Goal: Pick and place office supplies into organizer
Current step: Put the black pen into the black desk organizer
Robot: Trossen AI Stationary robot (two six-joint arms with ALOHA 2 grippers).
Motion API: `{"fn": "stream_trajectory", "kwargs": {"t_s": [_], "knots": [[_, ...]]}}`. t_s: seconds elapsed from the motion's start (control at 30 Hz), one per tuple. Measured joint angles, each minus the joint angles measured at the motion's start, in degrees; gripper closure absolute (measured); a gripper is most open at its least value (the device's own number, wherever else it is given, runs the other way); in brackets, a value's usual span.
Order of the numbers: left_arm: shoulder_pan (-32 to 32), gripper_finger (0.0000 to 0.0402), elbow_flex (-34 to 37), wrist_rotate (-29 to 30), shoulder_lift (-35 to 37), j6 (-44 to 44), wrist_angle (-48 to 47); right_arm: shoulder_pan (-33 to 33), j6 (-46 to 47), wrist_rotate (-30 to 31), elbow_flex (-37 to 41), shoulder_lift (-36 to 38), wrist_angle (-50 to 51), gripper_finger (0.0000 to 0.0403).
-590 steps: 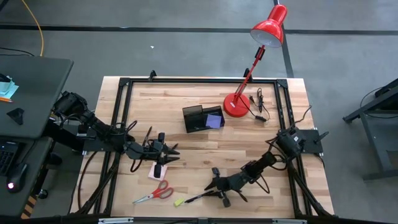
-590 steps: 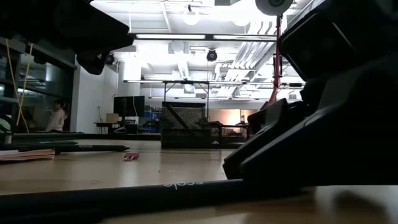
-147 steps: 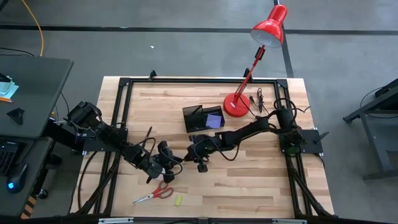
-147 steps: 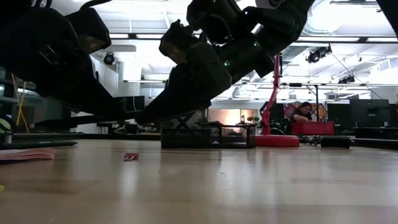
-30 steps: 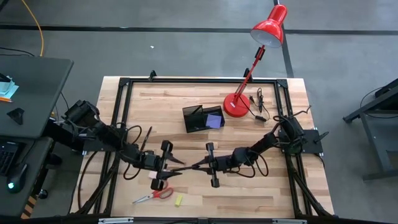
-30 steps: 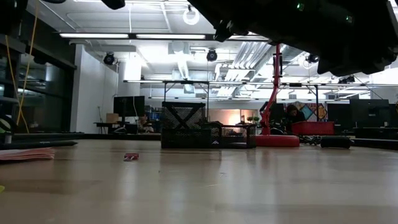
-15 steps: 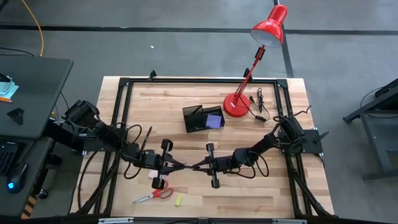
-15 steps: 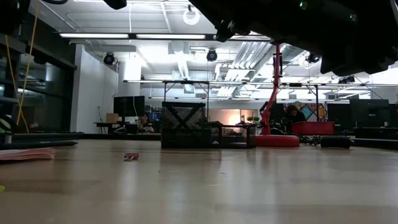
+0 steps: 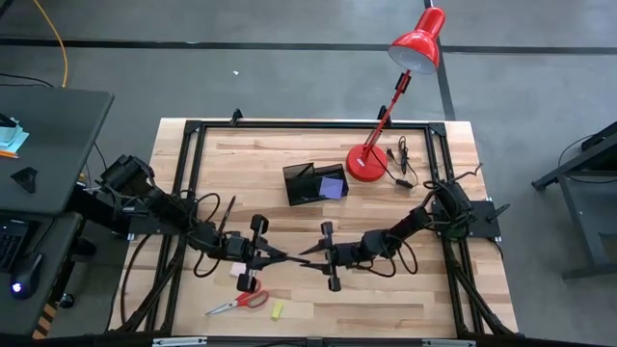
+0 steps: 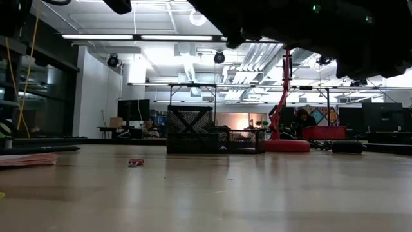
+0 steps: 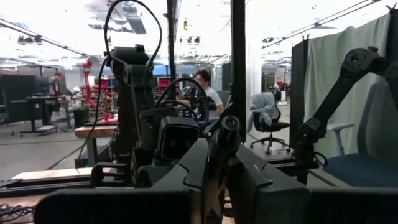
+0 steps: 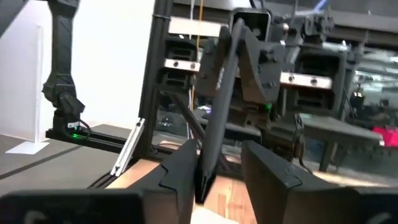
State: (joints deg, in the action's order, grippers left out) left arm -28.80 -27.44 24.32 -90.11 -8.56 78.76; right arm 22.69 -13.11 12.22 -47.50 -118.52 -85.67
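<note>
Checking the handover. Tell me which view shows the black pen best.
Right wrist view: the black pen shows nearly full length between the right gripper's parted fingers. Left wrist view foreshortens it in the shut left gripper. High view gives a thin sliver mid-table; low view, nothing.

Two pens (image 9: 292, 256), one scissors (image 9: 238, 303), two pads (image 9: 333, 188), one organizer (image 9: 307, 182)

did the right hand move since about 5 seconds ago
Yes. In the high view the right hand was just below the organizer; now it sits lower, toward the table's front edge, meeting the left hand.
</note>
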Motion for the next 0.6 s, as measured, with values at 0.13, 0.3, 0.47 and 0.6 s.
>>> {"fn": "stream_trajectory", "kwargs": {"t_s": [0.13, 0.3, 0.47, 0.6], "knots": [[-0.04, 0.0364, 0.0, 2.13, 0.0, 0.25, 0.15, 0.85, 0.39, 4.69, 1.34, 0.0, 0.68, 0.0265], [-0.15, 0.0361, 0.0, 2.97, 0.0, 0.26, 0.39, 3.01, -0.05, 15.78, 4.2, 0.0, 0.86, 0.0249], [-0.09, 0.0381, 0.0, 4.42, 0.0, -1.4, 0.54, 6.91, 7.2, 23.21, 9.1, 0.0, 1.9, 0.0241], [1.03, 0.0378, 0.0, 5.44, 0.0, -2.14, 0.86, 9.28, 8.53, 29.5, 10.41, 0.0, 1.4, 0.0244]]}}
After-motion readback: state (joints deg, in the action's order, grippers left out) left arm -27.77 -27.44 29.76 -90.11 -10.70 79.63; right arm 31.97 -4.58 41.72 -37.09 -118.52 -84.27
